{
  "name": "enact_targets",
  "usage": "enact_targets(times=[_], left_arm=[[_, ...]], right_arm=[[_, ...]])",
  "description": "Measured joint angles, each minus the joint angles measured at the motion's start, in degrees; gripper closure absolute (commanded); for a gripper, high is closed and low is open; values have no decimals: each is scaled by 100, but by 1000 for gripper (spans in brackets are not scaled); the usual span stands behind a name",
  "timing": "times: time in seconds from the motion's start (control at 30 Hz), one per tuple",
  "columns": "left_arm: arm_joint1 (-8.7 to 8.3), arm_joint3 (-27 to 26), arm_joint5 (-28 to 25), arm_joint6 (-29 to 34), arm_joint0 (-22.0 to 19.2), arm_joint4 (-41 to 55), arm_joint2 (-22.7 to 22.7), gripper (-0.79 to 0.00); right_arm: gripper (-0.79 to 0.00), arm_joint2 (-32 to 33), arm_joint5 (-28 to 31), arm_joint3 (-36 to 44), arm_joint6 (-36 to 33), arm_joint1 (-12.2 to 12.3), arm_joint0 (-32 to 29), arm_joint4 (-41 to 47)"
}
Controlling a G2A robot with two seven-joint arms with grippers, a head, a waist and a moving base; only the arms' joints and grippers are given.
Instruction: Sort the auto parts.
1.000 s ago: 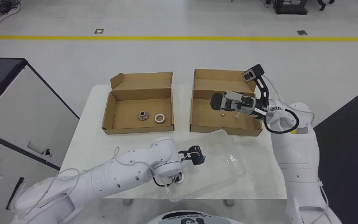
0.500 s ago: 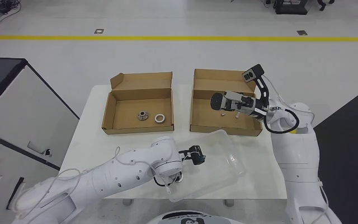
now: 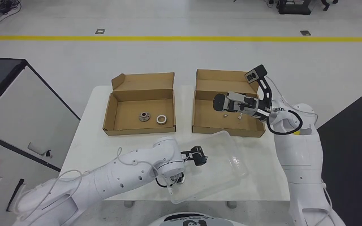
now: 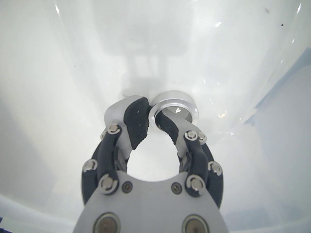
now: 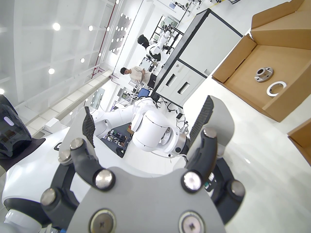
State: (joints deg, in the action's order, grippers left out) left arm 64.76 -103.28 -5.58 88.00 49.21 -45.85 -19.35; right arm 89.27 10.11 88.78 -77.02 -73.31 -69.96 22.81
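**Top view.** We see the clear bin at the near edge of the tabletop. The left pincer is inside the bin at its left end. Beyond the bin's far rim stand the left cardboard box and the right cardboard box. The left box holds a flanged hub and a split ring. The right pincer hangs over the right box, just past the bin, beside two small parts.

**Left wrist view.** The left pincer pinches the wall of a silver ring, with one finger outside it and the other inside. The ring rests on the bin's floor.

**Right wrist view.** The right pincer is spread, with nothing between its fingers. Beyond it we see the left cardboard box, the flanged hub and the split ring.
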Motion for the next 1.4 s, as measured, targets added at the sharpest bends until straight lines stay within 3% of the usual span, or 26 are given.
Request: enact_targets(times=[0.5, 0.77, 1.07, 1.4], left_arm=[[-99, -182, 67, 0, 28, 79, -264, 0], [-332, -859, 363, 0, 0, 225, -711, 0], [-859, -1908, 795, 0, 249, 683, -1796, 0], [-1387, -2878, 869, -157, 1228, 1222, -3836, 0]], right_arm=[[-785, 0, 0, 0, 0, 0, 0, 0], [-785, 0, 0, 0, 0, 0, 0, 0], [-785, 0, 0, 0, 0, 0, 0, 0], [-785, 0, 0, 0, 0, 0, 0, 0]])
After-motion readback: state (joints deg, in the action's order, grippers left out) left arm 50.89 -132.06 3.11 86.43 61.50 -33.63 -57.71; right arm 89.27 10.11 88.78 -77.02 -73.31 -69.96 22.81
